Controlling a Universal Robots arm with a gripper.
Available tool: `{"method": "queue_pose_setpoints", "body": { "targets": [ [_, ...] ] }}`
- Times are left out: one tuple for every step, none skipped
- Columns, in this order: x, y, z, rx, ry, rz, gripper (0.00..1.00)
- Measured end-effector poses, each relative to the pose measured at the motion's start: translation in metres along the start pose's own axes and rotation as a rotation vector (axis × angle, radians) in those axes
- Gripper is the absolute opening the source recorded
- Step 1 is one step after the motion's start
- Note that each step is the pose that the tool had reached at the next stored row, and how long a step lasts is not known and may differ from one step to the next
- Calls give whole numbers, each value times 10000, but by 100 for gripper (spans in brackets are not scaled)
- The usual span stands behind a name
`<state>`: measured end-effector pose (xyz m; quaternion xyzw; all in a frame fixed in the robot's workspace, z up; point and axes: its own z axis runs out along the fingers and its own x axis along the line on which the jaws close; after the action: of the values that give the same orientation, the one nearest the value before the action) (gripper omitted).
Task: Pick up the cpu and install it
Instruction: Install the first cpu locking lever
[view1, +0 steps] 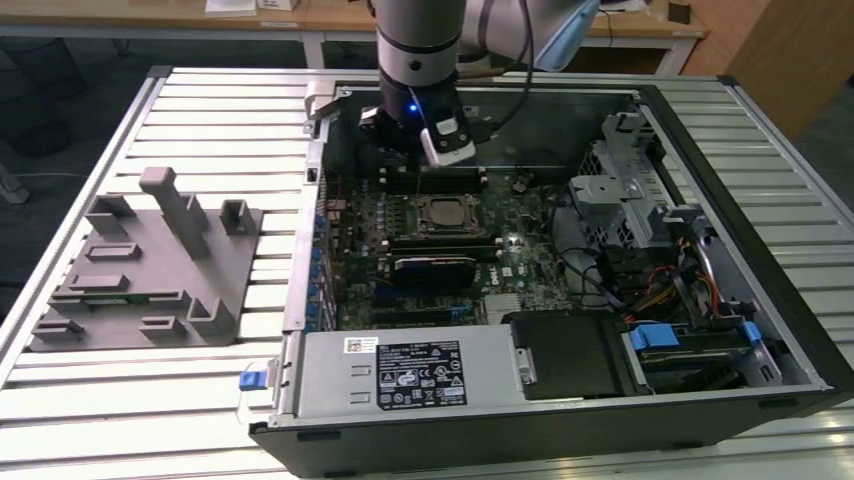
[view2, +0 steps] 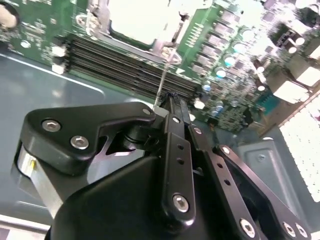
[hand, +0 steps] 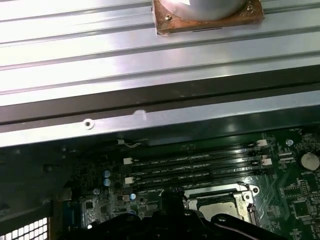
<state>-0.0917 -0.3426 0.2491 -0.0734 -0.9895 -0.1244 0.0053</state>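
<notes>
The cpu (view1: 441, 213) seems already seated in the socket (view2: 97, 20) inside the open computer case (view1: 747, 130). The gripper (view2: 170, 100) is clenched, its tips beside the thin socket lever (view2: 164, 80). Locking appears in hand, and that lever calls for gentle, exact handling.

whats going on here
A robot arm is working inside an open computer case on the slatted table. The cpu appears to sit already in the motherboard socket. The gripper is beside that socket, its fingertips closed beside the thin metal lever.
</notes>
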Motion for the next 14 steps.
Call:
{"method": "queue_pose_setpoints", "body": {
  "targets": [
    [-28,4,0,1,1,3,11],
    [-58,9,1,0,1,4,11],
    [-89,13,1,0,1,4,11],
    [-122,18,2,0,1,4,11],
    [-152,23,2,1,1,7,11],
    [-175,26,2,1,-1,11,11],
    [-183,27,2,2,2,12,11],
    [-185,27,2,1,1,12,11],
    [-187,27,3,0,0,12,11],
    [-187,28,3,0,0,13,11],
    [-189,26,4,1,-11,13,11],
    [-190,23,7,-4,-63,8,11],
    [-190,21,12,-4,-135,-4,11],
    [-191,18,16,-2,-212,-14,11]
  ]
}}
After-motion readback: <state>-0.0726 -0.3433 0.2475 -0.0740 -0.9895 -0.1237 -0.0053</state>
